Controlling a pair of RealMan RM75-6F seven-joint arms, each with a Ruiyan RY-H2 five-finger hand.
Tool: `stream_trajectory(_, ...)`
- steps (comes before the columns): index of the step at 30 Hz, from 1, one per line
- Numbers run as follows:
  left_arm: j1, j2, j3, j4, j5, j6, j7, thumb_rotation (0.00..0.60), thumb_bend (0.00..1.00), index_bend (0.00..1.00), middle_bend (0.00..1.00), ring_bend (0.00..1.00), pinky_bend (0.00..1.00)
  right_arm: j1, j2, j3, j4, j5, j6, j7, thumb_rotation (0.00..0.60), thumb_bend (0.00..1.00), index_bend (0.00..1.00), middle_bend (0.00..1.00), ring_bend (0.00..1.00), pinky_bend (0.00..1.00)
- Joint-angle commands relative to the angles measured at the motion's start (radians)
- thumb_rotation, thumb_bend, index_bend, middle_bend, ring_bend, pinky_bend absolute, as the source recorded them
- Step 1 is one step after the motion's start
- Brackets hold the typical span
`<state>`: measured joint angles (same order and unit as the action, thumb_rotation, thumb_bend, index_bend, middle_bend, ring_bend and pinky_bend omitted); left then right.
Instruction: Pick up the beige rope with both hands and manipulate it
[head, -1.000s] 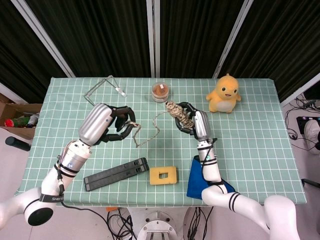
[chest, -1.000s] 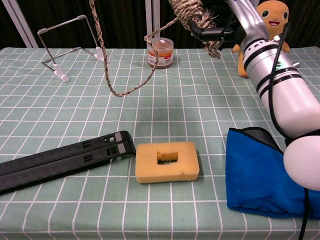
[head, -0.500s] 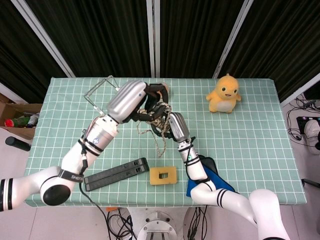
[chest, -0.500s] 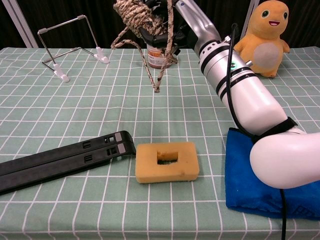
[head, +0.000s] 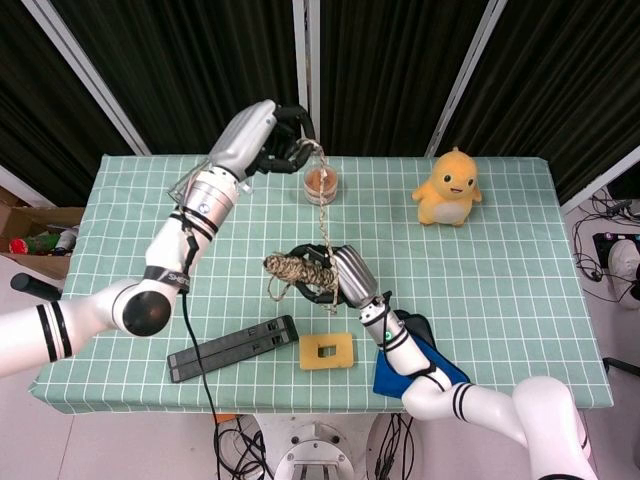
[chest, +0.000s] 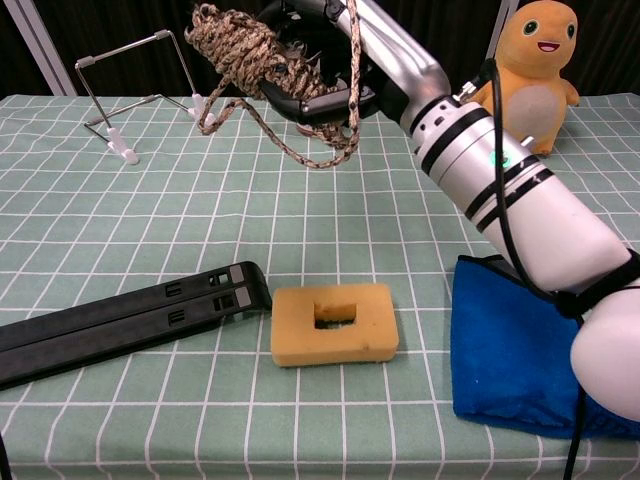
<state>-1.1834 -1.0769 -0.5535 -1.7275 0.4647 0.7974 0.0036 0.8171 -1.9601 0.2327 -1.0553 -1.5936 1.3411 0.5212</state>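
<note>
Above the green checked table, you already have the beige rope lifted: your right robot hand grips its bundle mid-frame, your left robot hand pinches the strand upper left, so manipulating remains.

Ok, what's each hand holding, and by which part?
Both hold the beige rope: the right hand grips its coiled bundle, the left hand holds its free end, raised.
</note>
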Motion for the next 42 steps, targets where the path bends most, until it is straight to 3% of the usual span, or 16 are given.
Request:
stream_trajectory(1,0.01,-0.022,0.036,0.059,-0.038,-0.029,-0.024,0.6,0.47,0.83,0.83,0.74,0.84,-0.036,0.03,-0.033,-0.032,-0.041,0.071,0.026,0.6,0.63,0.89,0.68,0.61,0.76)
stream_trajectory(9,0.098,-0.073,0.108,0.123,0.013,-0.036,-0.091,0.6,0.47,0.83,0.83,0.75,0.84,-0.155,0.069,-0.112,-0.092,-0.09,0.238,0.105,0.6,0.64,0.9,0.68,0.61,0.76)
stream_trajectory(14,0.138,-0.103,0.153,0.162,0.047,-0.018,-0.093,0.6,0.47,0.83,0.83,0.75,0.84,-0.208,0.087,-0.13,-0.134,-0.084,0.288,0.161,0.6,0.64,0.9,0.68,0.61,0.76)
stream_trajectory(26,0.248,-0.136,0.203,0.181,0.13,0.035,-0.124,0.6,0.47,0.83,0.84,0.75,0.84,-0.249,0.123,-0.055,-0.236,-0.023,0.304,0.245,0.6,0.63,0.9,0.68,0.61,0.77)
stream_trajectory(38,0.33,-0.142,0.217,0.19,0.209,0.042,-0.165,0.6,0.47,0.83,0.84,0.75,0.84,-0.266,0.104,-0.008,-0.214,0.009,0.304,0.251,0.6,0.63,0.9,0.68,0.61,0.77)
stream_trajectory(42,0.345,-0.122,0.253,0.165,0.256,0.04,-0.114,0.6,0.47,0.83,0.84,0.75,0.84,-0.264,0.074,0.036,-0.188,0.038,0.312,0.246,0.6,0.63,0.9,0.68,0.61,0.77)
